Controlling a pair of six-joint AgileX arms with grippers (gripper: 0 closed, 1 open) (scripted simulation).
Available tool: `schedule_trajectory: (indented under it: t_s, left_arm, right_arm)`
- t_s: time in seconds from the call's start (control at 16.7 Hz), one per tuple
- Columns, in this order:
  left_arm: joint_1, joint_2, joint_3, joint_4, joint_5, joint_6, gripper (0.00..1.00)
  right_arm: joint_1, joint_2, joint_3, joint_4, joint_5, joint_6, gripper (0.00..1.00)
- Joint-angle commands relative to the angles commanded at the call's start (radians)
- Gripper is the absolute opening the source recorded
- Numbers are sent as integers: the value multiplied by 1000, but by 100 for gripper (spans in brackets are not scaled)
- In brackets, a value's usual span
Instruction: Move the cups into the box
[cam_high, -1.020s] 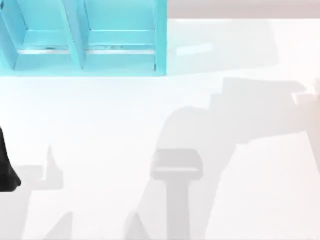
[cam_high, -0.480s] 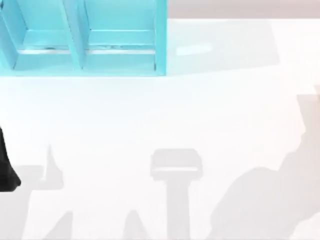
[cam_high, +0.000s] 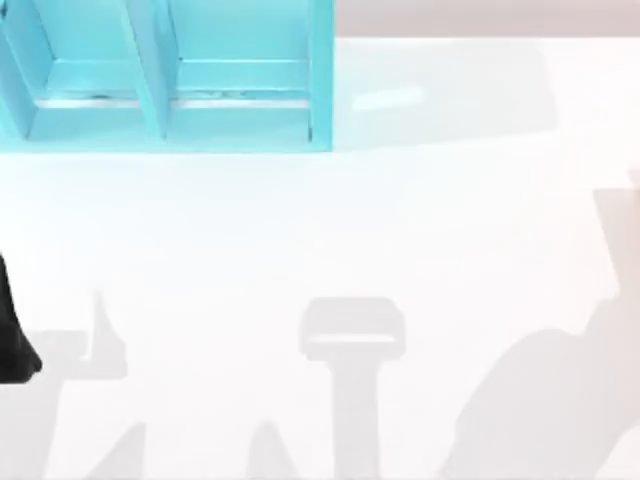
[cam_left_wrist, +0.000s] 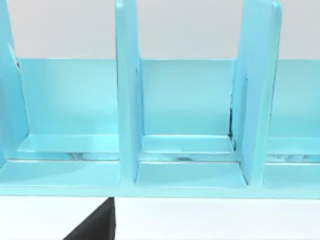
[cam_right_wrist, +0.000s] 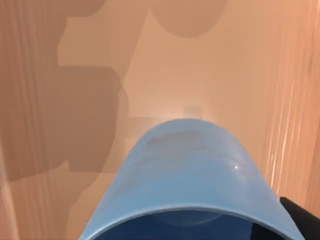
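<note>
A blue cup sat close under the right wrist camera, and the box stood at the counter's far left.

In the top view the turquoise box (cam_high: 170, 75), split by upright dividers, stood on the white counter (cam_high: 330, 230), with the left arm (cam_high: 14, 335) parked at the left edge. The left wrist view faced the box's compartments. The right wrist view showed the cup (cam_right_wrist: 192, 185) against a tan surface, a dark part beside its rim; whether the right end effector gripped it I could not tell.
</note>
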Motion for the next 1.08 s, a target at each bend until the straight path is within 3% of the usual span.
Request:
schedule_trajectory:
  t_s: [0.3,0.6,1.08]
  left_arm:
    - [0,0,0,0,0,0,100]
    - [0,0,0,0,0,0,100]
    - [0,0,0,0,0,0,100]
  right_arm:
    - [13,-11,-145,134,-3,17,0]
    - [13,-12,-156,143,-4,18,0]
    - [13,-12,-156,143,-4,18,60]
